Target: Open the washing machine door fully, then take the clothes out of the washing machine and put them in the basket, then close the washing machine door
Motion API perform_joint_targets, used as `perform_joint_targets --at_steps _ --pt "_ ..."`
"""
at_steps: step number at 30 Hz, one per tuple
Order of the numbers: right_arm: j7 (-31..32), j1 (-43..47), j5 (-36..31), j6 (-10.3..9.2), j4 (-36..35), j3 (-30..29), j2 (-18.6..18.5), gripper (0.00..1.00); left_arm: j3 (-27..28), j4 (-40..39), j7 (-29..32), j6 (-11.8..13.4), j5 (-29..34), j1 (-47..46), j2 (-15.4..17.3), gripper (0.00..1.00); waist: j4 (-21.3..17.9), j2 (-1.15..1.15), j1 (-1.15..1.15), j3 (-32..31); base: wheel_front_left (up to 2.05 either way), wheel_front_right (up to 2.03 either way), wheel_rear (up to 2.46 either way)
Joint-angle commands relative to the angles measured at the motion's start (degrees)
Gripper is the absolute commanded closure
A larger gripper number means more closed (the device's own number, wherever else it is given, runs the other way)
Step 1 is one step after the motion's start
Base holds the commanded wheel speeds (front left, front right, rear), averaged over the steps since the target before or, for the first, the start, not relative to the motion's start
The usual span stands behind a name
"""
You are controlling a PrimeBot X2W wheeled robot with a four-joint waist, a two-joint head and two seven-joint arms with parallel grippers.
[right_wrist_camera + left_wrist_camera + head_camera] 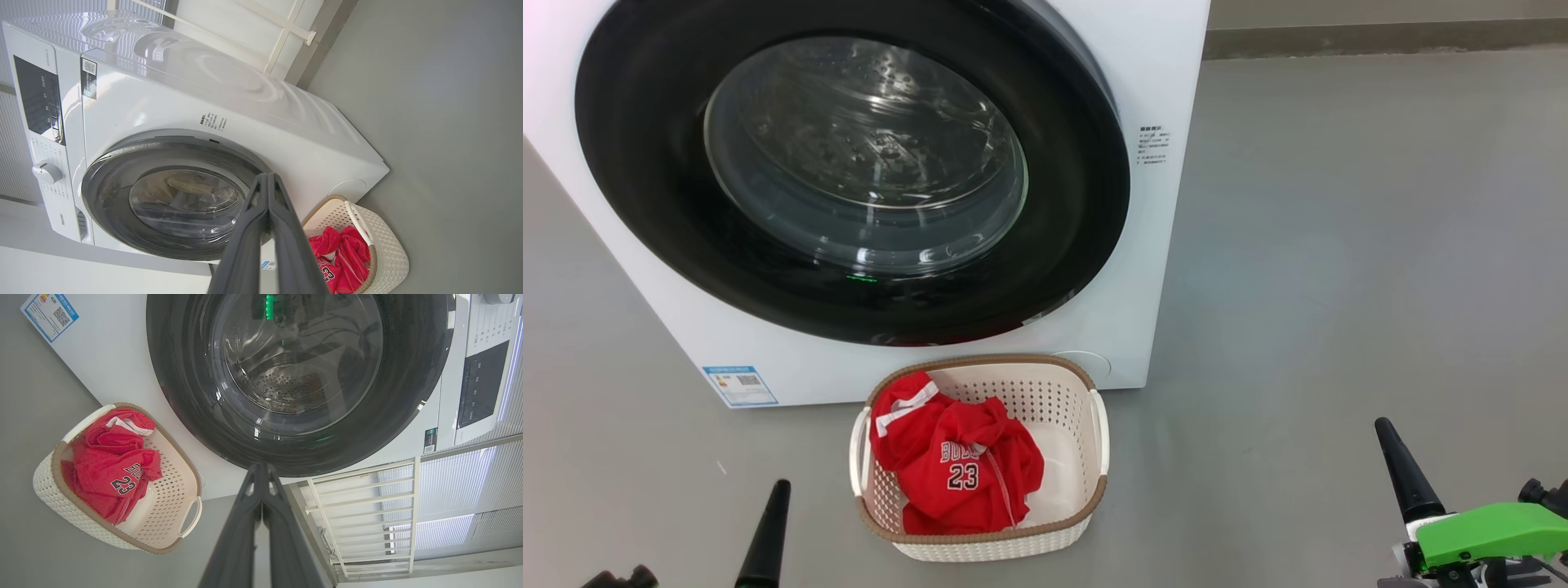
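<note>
At the lower left of the head view, my left gripper (778, 490) shows as one long dark point above the smooth grey floor (1339, 286). Its two fingers are pressed together with nothing between them, and the left wrist view shows the same, the tips meeting tight. Just left of it and further off, a small blue label (740, 385) sits on the lower corner of the big white front-loading washing machine (1156, 245). I see its round door (645, 163), with a wide glossy black rim and a bulging clear glass centre, lying shut and flush against the front. Through the glass I make out bare perforated steel drum and no red. Below the door's lower right, just in front of the machine, the small cream perforated plastic basket (1098, 425) with a brown woven-look rim and white side handles stands upright on the floor. The bright red sports clothes (956, 465) with white trim lie heaped in its left half, a black "23" facing up, and the right half shows bare bottom. Well to the right of the basket, my right gripper (1382, 425) rises from a green housing (1494, 531), fingers closed on each other and pinching nothing.
</note>
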Motion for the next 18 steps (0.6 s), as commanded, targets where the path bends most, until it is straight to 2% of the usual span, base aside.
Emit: perform_joint_targets --at_steps 1,18 --pt "0.3 -2.9 1.4 -0.01 -1.7 0.6 -0.5 1.0 1.8 -1.6 0.3 -0.3 -1.4 -2.6 0.5 1.0 0.0 0.0 0.0 0.0 0.0 0.0 0.0" --pt "3.2 -4.7 11.0 -0.04 -2.2 -0.7 0.0 1.0 2.5 -1.7 3.1 -0.4 -11.9 -4.2 0.2 1.0 -0.3 0.0 0.0 0.0 0.0 0.0 0.0"
